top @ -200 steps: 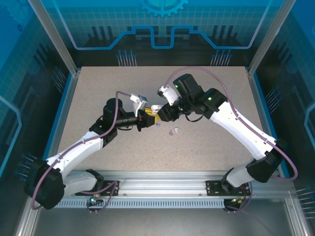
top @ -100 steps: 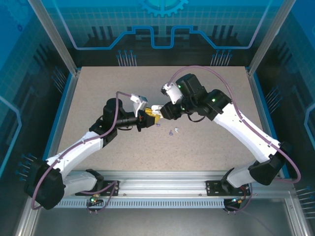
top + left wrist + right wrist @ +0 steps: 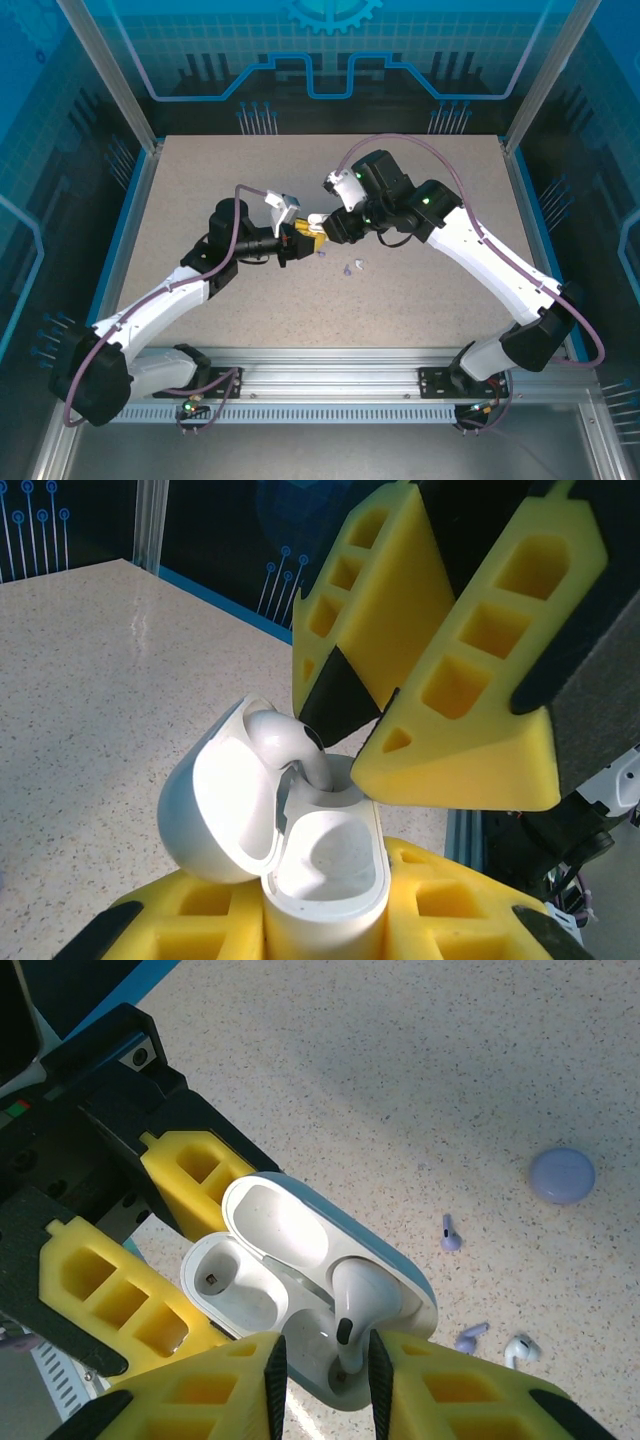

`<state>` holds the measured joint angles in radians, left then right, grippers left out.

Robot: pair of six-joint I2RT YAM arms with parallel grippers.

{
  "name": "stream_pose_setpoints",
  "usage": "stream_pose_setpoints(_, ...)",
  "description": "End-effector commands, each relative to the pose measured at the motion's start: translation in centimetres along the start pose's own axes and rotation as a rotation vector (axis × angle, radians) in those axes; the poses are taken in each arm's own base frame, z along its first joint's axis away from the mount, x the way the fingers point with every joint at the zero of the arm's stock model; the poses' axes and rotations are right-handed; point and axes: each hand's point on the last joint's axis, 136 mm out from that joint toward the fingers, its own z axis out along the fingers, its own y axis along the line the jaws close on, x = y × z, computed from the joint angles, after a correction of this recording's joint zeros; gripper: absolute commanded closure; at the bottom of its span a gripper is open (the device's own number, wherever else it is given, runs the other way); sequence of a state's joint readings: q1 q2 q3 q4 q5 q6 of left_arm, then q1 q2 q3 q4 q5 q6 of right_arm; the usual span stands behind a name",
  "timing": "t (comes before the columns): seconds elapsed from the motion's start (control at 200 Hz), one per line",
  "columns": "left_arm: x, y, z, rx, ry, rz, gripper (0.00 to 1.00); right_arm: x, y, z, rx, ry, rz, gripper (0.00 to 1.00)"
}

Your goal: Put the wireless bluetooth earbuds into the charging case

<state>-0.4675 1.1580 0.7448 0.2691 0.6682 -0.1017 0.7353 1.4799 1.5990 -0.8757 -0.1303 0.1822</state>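
left hand [image 3: 325, 925]: squeezes the open charging case [image 3: 230, 800], middle of frame | right hand [image 3: 320, 1365]: parted beside one earbud [image 3: 355, 1305] loose in the case | risk: stem tilts, hits rim, earbud slips down to surface [image 3: 450, 1080]

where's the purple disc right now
In the right wrist view the purple disc lies on the table toward the right, apart from the loose earbuds below it.

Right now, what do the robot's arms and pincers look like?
The left arm and right arm are white tubes with black joints. A purple cable loops along each. A tiny green light glows on the right one. The left pincer and right pincer have chunky yellow fingers with boxy holes and black patches.
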Motion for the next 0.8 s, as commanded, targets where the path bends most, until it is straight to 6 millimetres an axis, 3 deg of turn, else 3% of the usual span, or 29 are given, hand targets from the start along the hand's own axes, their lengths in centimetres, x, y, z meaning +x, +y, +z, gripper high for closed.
stream_pose_setpoints(0.0,-2.3,-2.4,-0.4,0.085,-0.046,0.082,0.95,-0.7,-0.1,0.4,0.024,-0.007,0.010,0.70)
stream_pose_setpoints(0.275,-2.3,-2.8,-0.5,0.102,-0.046,0.087,0.95,-0.9,-0.5,0.8,0.040,-0.016,0.046,0.77)
stream_pose_setpoints(0.655,-2.1,-3.0,-0.2,0.116,-0.038,0.091,0.95,-1.1,0.1,1.8,0.013,-0.014,0.065,0.69)
stream_pose_setpoints(0.79,-2.2,-3.0,-0.1,0.114,-0.039,0.096,0.95,-0.9,-0.4,2.2,0.040,-0.002,0.072,0.78)
